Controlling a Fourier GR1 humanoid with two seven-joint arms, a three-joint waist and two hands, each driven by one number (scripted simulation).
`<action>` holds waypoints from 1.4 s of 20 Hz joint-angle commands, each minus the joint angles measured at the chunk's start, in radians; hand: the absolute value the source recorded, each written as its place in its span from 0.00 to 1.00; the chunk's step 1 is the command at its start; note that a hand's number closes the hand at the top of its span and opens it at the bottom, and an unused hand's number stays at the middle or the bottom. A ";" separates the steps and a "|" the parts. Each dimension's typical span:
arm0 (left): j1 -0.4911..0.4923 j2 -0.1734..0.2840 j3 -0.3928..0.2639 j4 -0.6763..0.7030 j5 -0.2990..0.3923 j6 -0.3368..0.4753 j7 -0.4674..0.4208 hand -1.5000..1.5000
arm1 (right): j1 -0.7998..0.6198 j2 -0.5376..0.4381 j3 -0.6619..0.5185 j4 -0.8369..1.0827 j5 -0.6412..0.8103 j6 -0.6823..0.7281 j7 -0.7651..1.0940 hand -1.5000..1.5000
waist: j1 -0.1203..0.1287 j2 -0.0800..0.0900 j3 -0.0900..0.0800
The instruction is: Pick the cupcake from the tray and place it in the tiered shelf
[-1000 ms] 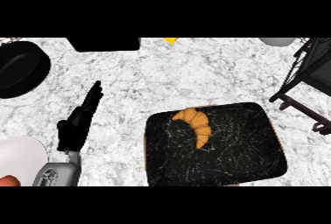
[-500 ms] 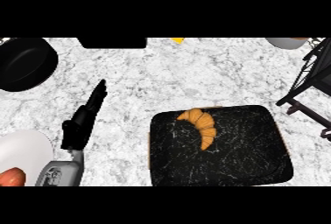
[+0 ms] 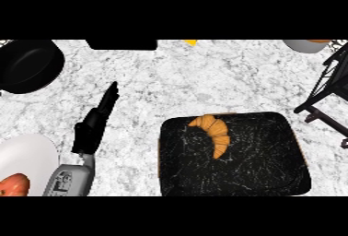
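Observation:
An orange croissant-shaped pastry lies on the black marbled tray at the lower right of the head view; no cupcake shows. The black frame of the tiered shelf stands at the right edge, only partly in view. My left hand sits left of the tray with its fingers straight, pointing up the counter, and it holds nothing. It is a clear gap away from the tray's left edge. My right hand does not show.
A black round bowl sits at the top left. A white plate with a red-orange item is at the lower left. A dark box, a yellow bit and a grey cup line the far edge.
Everything has drifted right in the picture, as the view shifts. The left hand keeps its straight-fingered pose beside the tray; the pastry stays on the tray.

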 commanded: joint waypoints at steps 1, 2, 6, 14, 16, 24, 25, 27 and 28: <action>0.009 0.021 -0.007 -0.089 0.008 -0.028 0.074 0.50 | -0.137 -0.064 0.062 0.079 0.000 0.022 -0.015 1.00 | 0.011 0.000 0.000; -0.011 0.004 0.011 0.007 -0.012 0.012 -0.002 0.50 | -0.155 -0.036 0.096 0.090 0.049 0.005 -0.071 1.00 | 0.003 0.001 0.000; -0.021 -0.015 -0.007 -0.022 -0.011 0.010 0.042 0.50 | -0.260 -0.002 0.181 0.062 0.106 -0.119 -0.090 1.00 | 0.008 0.001 0.000; 0.005 -0.004 -0.005 -0.036 -0.002 -0.014 0.039 0.50 | -0.412 0.106 0.318 0.118 0.303 -0.301 -0.236 1.00 | 0.012 0.002 0.000; 0.000 0.013 0.029 0.023 0.012 -0.022 -0.012 0.50 | -0.411 0.154 0.326 0.062 0.307 -0.310 -0.248 1.00 | -0.005 -0.001 0.000; 0.000 0.003 0.011 0.025 -0.010 -0.014 -0.036 0.50 | -0.636 0.257 0.377 0.309 0.207 -0.169 -0.121 1.00 | 0.018 0.006 0.000; 0.007 0.010 0.011 -0.007 -0.001 -0.025 -0.007 0.50 | -0.652 0.256 0.375 0.313 0.189 -0.137 -0.096 1.00 | 0.011 0.002 0.000; -0.065 -0.022 -0.011 -0.001 -0.024 0.002 0.056 0.50 | -0.732 0.279 0.405 0.385 0.238 -0.158 -0.119 1.00 | 0.014 0.005 0.000; -0.008 0.009 0.015 -0.015 0.001 -0.025 0.026 0.50 | -0.745 0.270 0.403 0.381 0.236 -0.130 -0.104 1.00 | 0.005 0.001 0.000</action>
